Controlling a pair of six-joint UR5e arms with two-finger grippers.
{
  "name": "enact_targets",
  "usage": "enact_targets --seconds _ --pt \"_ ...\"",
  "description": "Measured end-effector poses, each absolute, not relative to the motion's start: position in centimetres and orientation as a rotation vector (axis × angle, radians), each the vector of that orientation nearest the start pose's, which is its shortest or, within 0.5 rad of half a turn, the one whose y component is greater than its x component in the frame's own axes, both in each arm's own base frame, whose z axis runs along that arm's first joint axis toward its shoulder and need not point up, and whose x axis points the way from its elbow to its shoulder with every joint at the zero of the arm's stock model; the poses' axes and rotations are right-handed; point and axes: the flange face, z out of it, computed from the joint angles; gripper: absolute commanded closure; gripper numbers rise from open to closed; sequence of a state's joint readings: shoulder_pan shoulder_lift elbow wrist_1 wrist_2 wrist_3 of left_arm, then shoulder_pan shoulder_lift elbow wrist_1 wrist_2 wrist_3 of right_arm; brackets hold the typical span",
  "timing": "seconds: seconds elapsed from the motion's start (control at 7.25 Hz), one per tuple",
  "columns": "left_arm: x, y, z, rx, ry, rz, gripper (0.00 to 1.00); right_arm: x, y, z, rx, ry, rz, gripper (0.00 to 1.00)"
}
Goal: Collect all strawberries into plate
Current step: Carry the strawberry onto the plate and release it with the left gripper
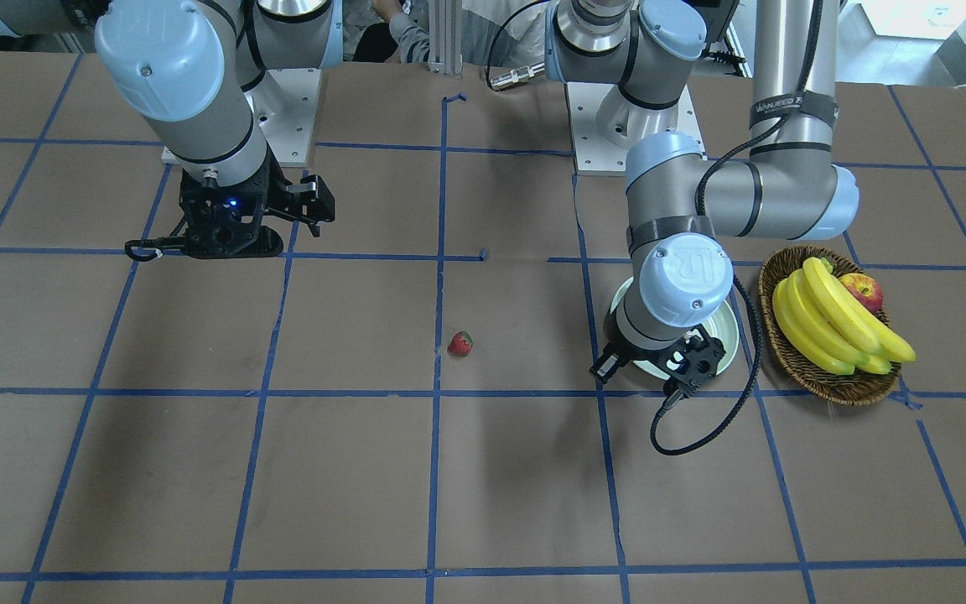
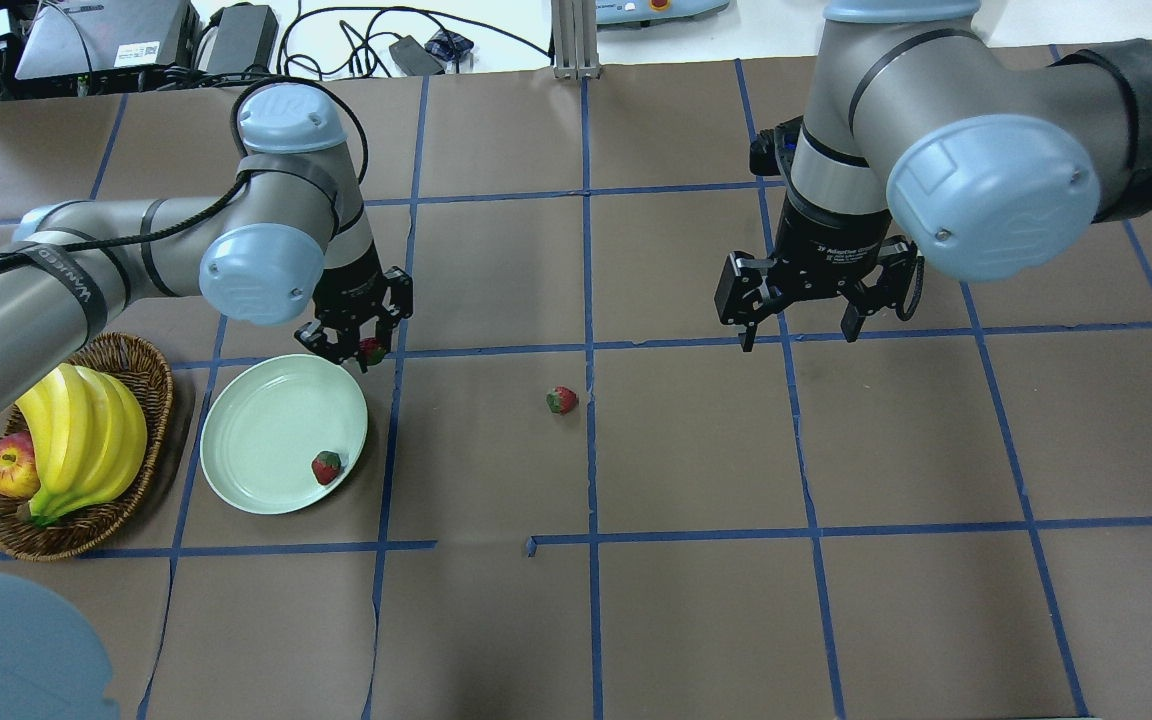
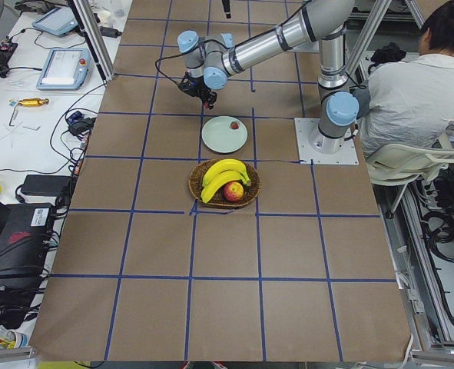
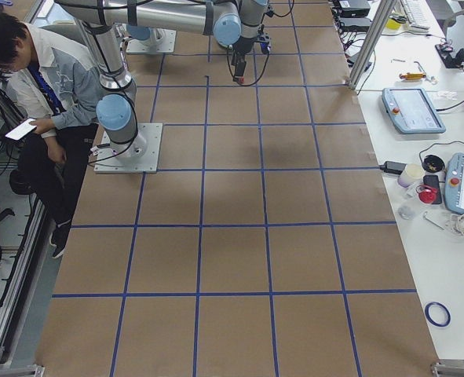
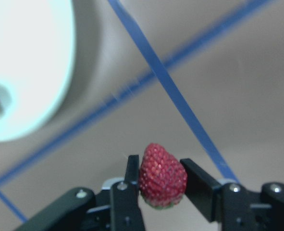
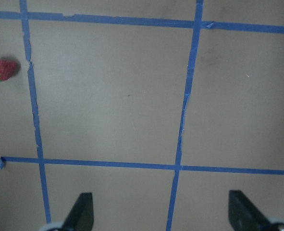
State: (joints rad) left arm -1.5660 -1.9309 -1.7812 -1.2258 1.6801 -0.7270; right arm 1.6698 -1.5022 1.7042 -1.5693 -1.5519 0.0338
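Observation:
My left gripper (image 2: 364, 347) is shut on a red strawberry (image 5: 162, 175), held above the table just off the far rim of the mint-green plate (image 2: 261, 440). In the left wrist view the plate (image 5: 26, 62) lies to the upper left of the fingers. A second strawberry (image 2: 326, 466) lies inside the plate near its right rim. A third strawberry (image 2: 562, 400) lies on the table near the centre line; it also shows in the right wrist view (image 6: 3, 69). My right gripper (image 2: 798, 335) is open and empty, hovering well to the right of that strawberry.
A brown wicker basket (image 2: 158, 385) with bananas (image 2: 86, 430) and an apple (image 2: 8, 468) stands just left of the plate. Blue tape lines grid the brown table. A person sits behind the robot's base in the side views.

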Motion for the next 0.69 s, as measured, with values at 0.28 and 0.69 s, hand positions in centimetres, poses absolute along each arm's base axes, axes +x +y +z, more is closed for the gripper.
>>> enact_targets --seconds 0.28,0.69 --pt "-7.8 -54.7 21.9 -0.633 2.809 0.346 0.84 18.3 -47.7 39.1 -0.09 3.12 0.305 0.0" --pt "-6.4 -53.4 19.6 -0.365 2.825 0.455 0.0 18.3 -47.8 39.2 -0.089 3.121 0.296 0.0"
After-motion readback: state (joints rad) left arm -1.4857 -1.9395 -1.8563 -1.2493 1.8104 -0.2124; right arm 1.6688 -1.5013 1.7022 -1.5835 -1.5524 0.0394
